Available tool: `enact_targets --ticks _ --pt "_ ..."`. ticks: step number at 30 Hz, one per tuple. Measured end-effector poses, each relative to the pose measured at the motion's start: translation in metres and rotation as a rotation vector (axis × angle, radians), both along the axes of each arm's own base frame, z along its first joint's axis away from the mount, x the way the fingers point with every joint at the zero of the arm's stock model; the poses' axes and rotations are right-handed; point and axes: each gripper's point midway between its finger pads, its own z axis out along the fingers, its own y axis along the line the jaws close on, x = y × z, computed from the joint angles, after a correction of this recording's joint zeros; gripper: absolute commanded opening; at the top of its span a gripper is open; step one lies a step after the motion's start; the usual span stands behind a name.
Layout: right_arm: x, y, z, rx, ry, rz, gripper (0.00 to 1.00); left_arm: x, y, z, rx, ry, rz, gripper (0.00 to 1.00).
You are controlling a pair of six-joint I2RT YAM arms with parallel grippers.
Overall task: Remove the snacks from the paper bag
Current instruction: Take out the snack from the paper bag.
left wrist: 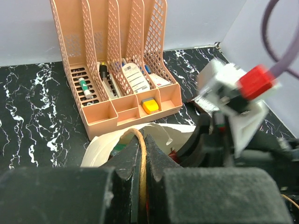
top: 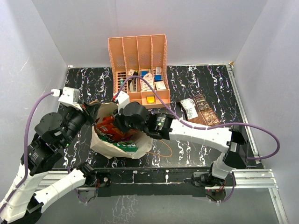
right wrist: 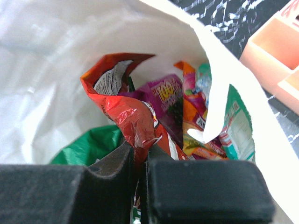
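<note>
A tan paper bag stands open on a black marbled table, just in front of a peach organizer and between the two robot arms. The left gripper is closed, its jaws pinching the bag's brown cord handle at the bag's left rim. The right gripper reaches down into the bag's mouth, its jaws clamped tight on a crumpled fold of the red packet. That packet is inside the bag, against its pale inner wall. Packed around it are a purple packet behind, a green packet to the left, an orange packet and a teal-white packet to the right.
</note>
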Motion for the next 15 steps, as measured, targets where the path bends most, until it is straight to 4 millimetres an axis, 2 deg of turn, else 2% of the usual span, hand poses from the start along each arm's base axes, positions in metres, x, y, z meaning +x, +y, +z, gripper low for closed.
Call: enact_targets --ticks 3,7,15 --pt "-0.001 -0.002 0.028 0.052 -0.029 0.003 0.07 0.0 0.001 0.0 0.003 0.0 0.004 0.0" --pt "-0.005 -0.015 0.065 0.12 -0.06 0.004 0.07 0.001 0.002 -0.001 0.004 0.0 0.013 0.0" --pt "-0.022 -0.063 0.141 0.274 -0.12 -0.009 0.07 0.002 0.006 -0.003 0.006 -0.001 0.035 0.0"
